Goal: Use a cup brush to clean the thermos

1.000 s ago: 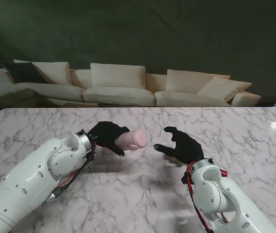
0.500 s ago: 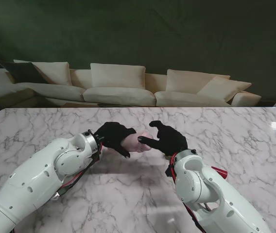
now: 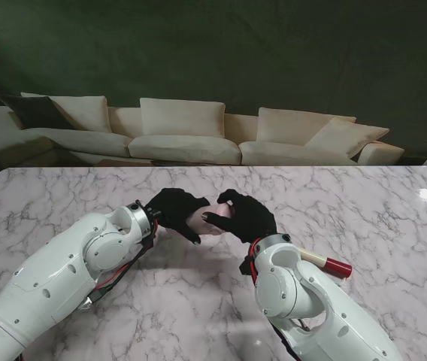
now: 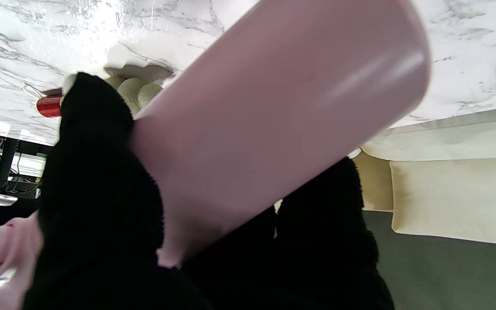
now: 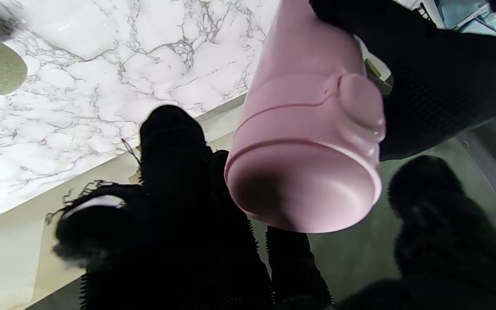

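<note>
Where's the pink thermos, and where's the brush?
thermos [image 5: 312, 142], right wrist view, on its lidded end.
cup brush [image 3: 338, 267], stand view, on its red handle tip.
left hand [image 3: 172, 208], stand view, on the glove's back.

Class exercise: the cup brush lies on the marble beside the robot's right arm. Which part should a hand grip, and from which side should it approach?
Grip the cup brush by its slim handle, near the red end cap, coming down from above. It appears to lie flat on the table, and its other end is hidden behind the right forearm.
</note>
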Motion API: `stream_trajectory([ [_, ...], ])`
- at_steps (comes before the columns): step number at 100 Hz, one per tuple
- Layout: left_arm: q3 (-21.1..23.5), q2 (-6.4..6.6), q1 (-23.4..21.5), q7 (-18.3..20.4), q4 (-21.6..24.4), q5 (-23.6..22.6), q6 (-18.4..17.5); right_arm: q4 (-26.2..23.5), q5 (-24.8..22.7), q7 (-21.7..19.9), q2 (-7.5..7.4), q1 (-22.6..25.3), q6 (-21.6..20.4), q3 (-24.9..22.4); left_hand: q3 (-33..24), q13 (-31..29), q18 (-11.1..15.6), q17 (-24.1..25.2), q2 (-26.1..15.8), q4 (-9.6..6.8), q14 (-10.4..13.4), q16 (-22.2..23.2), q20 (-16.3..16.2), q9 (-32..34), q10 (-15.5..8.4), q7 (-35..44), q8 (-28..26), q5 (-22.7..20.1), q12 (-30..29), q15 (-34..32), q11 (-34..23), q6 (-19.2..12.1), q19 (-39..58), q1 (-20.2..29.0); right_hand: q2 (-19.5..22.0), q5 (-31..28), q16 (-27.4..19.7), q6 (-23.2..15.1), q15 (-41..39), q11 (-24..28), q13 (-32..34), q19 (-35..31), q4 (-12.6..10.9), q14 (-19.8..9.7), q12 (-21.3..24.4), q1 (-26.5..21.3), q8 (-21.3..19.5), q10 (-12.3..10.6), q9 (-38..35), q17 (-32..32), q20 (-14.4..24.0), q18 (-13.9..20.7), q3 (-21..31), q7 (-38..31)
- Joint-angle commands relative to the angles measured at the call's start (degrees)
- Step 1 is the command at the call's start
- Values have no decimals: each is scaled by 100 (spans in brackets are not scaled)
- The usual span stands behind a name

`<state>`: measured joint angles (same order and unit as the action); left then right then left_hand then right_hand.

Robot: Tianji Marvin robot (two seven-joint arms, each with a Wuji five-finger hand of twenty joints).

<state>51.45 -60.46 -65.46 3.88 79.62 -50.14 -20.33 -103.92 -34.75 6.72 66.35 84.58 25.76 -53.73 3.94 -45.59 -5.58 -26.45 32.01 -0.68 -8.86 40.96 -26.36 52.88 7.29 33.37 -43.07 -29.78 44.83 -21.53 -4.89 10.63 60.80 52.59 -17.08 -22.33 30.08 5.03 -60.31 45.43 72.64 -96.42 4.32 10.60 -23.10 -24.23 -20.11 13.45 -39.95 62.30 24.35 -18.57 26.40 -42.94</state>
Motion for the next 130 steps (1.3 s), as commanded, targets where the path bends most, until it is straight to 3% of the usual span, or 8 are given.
stream_trajectory([
  [1, 9, -14, 30, 109, 59, 18, 33, -17, 26, 55, 52, 66, -127, 37, -2990, -236, 312, -154, -863, -617, -17, 174, -145, 620, -347, 927, -284, -639, 375, -637, -754, -1013, 302, 1115, -119, -175, -23, -269, -38, 362, 217, -462, -158, -59, -97, -261, -170, -329, 82, 300, -39, 648, 47, -176],
  [26, -29, -15, 68, 154, 41, 49, 87, -1, 17, 144, 53, 147, -368, 32, -3075, -312, 296, -219, -858, -630, -18, 311, -214, 669, -339, 986, -342, -688, 479, -780, -846, -1031, 383, 1125, -1110, -421, -26, -680, 208, 685, 249, -290, 116, -466, -217, -629, -450, -459, 245, 295, -139, 1141, 2579, -441],
  [46, -28, -16, 66, 165, 43, 52, 123, -18, 33, 38, 0, 229, -717, -31, -3174, -349, 260, -288, -833, -637, -120, 386, -323, 719, -243, 1070, -391, -746, 641, -953, -986, -1061, 513, 1121, -1874, -763, 165, -1324, 650, 882, -310, 494, 804, -845, -440, -1516, -138, -484, 917, -60, -147, 1487, 3133, -1179],
  [65, -6, -15, 55, 196, 55, 75, 157, -39, 27, -111, -65, 298, -1117, -98, -3204, -380, 241, -316, -824, -637, -130, 441, -362, 746, -243, 1101, -408, -767, 695, -1010, -1030, -1071, 549, 1116, -2024, -1403, 347, -1698, 356, 830, -1723, 924, 887, -867, -600, -2100, -109, -465, 1456, -1120, 217, 1603, 3420, -1720],
  [81, 15, -15, 53, 216, 56, 101, 167, -18, -36, -180, -104, 331, -1356, -139, -3227, -416, 220, -350, -819, -642, -138, 474, -407, 771, -237, 1116, -408, -788, 733, -1050, -1061, -1064, 599, 1109, -2057, -1986, 243, -1780, 886, 548, -2796, 1591, 918, -591, -535, -2203, -236, -638, 1625, -2222, 421, 1087, 3933, -1698],
  [93, 29, -15, 54, 220, 55, 107, 164, 12, -76, -315, -159, 369, -1668, -203, -3236, -410, 210, -340, -819, -642, -141, 481, -420, 764, -231, 1119, -409, -786, 749, -1053, -1068, -1060, 597, 1109, -2101, -2107, -148, -2226, 2005, 72, -4027, 2442, 950, -507, -270, -1852, -197, -1018, 1574, -4254, 1086, 232, 3413, -1832],
  [105, 36, -16, 55, 211, 47, 106, 152, 36, 25, -351, -174, 434, -1987, -287, -3242, -402, 212, -332, -828, -640, -143, 492, -432, 755, -223, 1120, -410, -782, 759, -1055, -1070, -1063, 593, 1112, -2223, -2315, -888, -2335, 3461, -491, -4393, 3749, 943, -408, 10, -601, -156, -1382, 1137, -5478, 637, -396, 2651, -1736],
  [130, 14, -21, 73, 160, 9, 104, 85, 184, 272, 364, -23, 549, -2553, -442, -3241, -407, 196, -325, -828, -634, -144, 496, -456, 749, -217, 1121, -414, -782, 767, -1058, -1078, -1055, 599, 1112, -1752, -1689, -1402, -2671, 4530, -1167, -4886, 4967, 801, -507, 454, -64, 419, -1986, 1429, -6205, -165, -363, 2073, -1015],
])
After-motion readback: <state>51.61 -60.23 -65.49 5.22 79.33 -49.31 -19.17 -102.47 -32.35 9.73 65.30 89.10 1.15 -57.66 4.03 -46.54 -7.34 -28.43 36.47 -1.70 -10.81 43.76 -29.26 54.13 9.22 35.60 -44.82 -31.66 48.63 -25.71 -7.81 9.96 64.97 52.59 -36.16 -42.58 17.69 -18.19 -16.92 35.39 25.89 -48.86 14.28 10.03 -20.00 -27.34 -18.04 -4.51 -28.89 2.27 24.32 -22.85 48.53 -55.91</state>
